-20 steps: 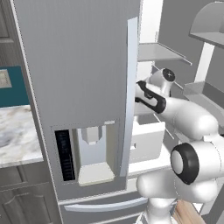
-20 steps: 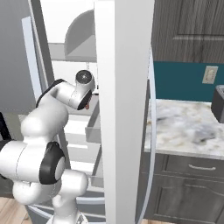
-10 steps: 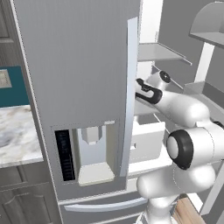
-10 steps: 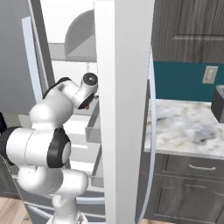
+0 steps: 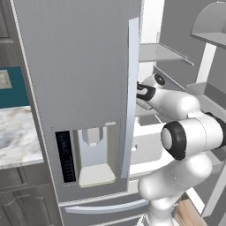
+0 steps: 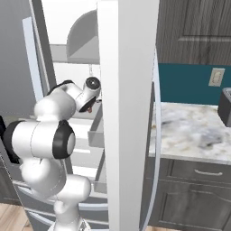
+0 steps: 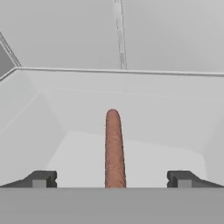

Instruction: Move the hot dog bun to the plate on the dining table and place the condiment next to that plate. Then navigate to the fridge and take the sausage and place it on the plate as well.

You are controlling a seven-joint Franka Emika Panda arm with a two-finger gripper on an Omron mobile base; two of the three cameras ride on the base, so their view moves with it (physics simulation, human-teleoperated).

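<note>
The fridge (image 5: 84,88) has only its right French door swung out, and the arm reaches through that opening into the white interior. Biggest risk is the arm itself: in the left base view the elbow sits close to the left door's edge, and in the right base view the right door (image 6: 128,113) stands just beside the forearm. A wide swing on retreat could clip either door.

Marble counter (image 6: 194,131) to the right of the fridge is well apart from the arm, no concern there.

Inside, the sausage (image 7: 113,148) lies on the pale floor of a white bin or drawer, walls rising on all sides. It lies lengthwise along the hand's line of sight, centred between the fingertips.

The jaws (image 7: 111,179) are released, spread fully wide, nothing held, one tip on each side of the sausage.

Failure modes I'd expect:
- Sausage is round and thin: a close that lands off its middle may roll it or squirt it out.
- Descending too far drives the tips into the bin floor.
- Can't tell the height above the sausage from here, so closing early could grab air.
- Lifting straight back risks snagging the bin's front wall.
</note>
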